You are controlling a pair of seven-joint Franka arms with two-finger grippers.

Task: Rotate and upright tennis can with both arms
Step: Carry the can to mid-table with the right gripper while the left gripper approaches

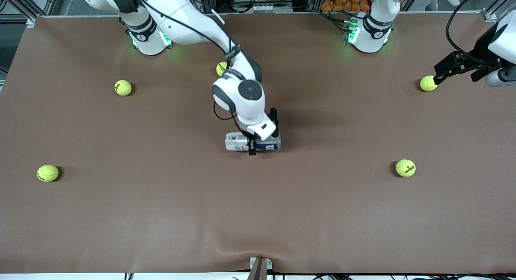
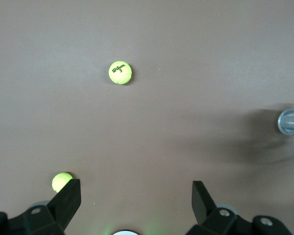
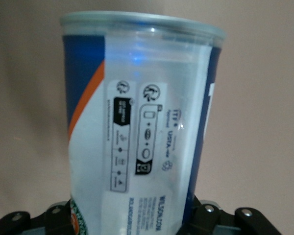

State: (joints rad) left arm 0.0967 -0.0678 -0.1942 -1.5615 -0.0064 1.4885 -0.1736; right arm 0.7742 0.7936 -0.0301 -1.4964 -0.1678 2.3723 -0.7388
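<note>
The can (image 1: 242,143) lies on its side at the middle of the table (image 1: 258,215), well off every edge. The right gripper (image 1: 253,145) is down on it, fingers clamped across its body. Near the edge at the left arm's end, the left gripper (image 1: 437,79) waits above a ball (image 1: 427,83), fingers (image 2: 66,200) spread apart.

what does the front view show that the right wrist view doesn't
Only the front view shows both arms: the right gripper down around the tennis can, which lies on its side mid-table, and the left gripper waiting, open, over a tennis ball at the left arm's end. Only the right wrist view shows the can's label print close up. Both show the can and the brown table.
</note>
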